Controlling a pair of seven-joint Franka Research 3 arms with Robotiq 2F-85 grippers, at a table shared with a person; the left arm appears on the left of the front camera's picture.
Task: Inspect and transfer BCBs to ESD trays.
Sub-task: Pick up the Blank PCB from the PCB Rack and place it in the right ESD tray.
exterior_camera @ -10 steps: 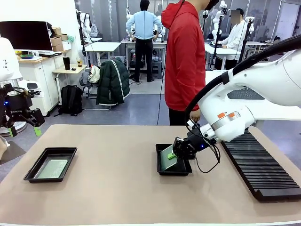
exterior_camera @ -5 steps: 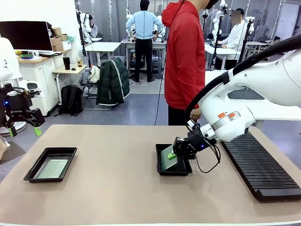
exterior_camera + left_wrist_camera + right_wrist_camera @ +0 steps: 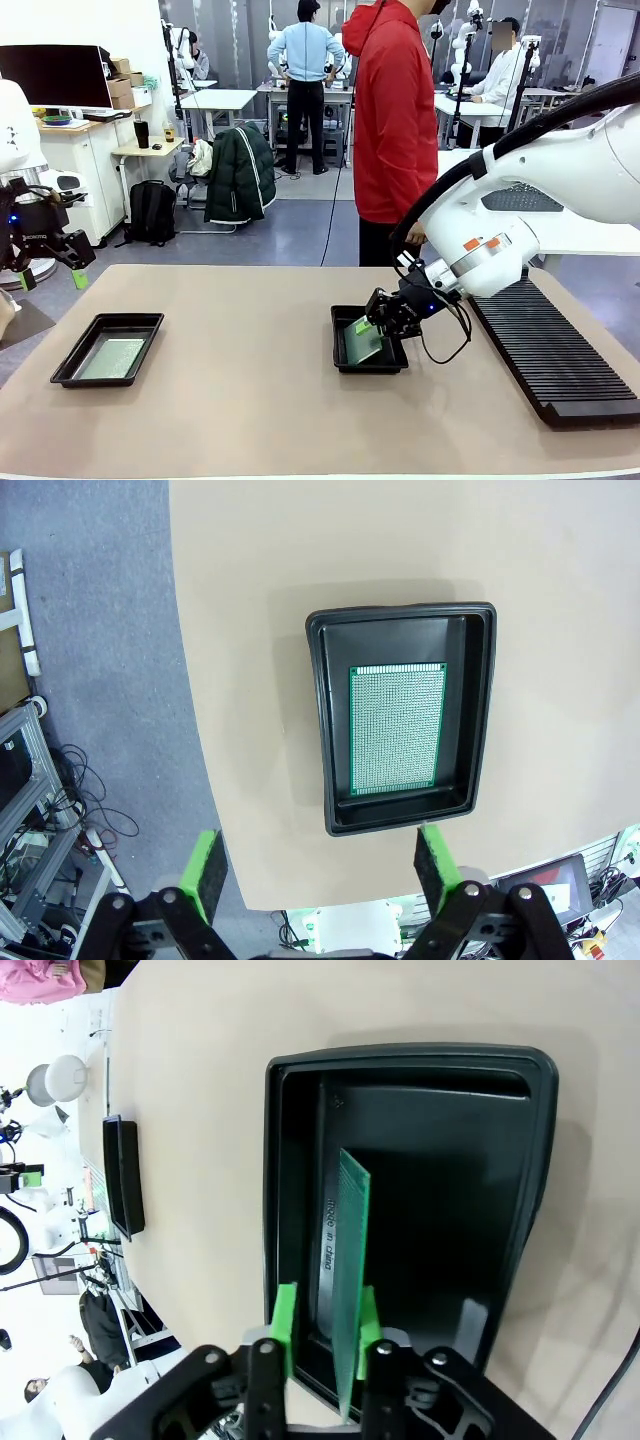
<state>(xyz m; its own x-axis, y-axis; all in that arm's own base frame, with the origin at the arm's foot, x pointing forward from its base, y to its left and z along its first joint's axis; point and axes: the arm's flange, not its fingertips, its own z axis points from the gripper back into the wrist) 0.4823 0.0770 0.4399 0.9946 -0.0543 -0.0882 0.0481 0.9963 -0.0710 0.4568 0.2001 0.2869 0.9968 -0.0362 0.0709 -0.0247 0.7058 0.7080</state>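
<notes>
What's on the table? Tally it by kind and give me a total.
ESD trays: 2, left tray, middle tray
BCBs: 2, flat board in the left tray, held board in the right hand
Slotted rack: 1
Total: 5

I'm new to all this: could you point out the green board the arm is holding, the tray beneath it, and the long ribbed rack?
Held board (image 3: 348, 1260), right wrist view, its edge.
Tray (image 3: 337, 340), front view, left rim.
Rack (image 3: 555, 360), front view, ribbed top.
</notes>
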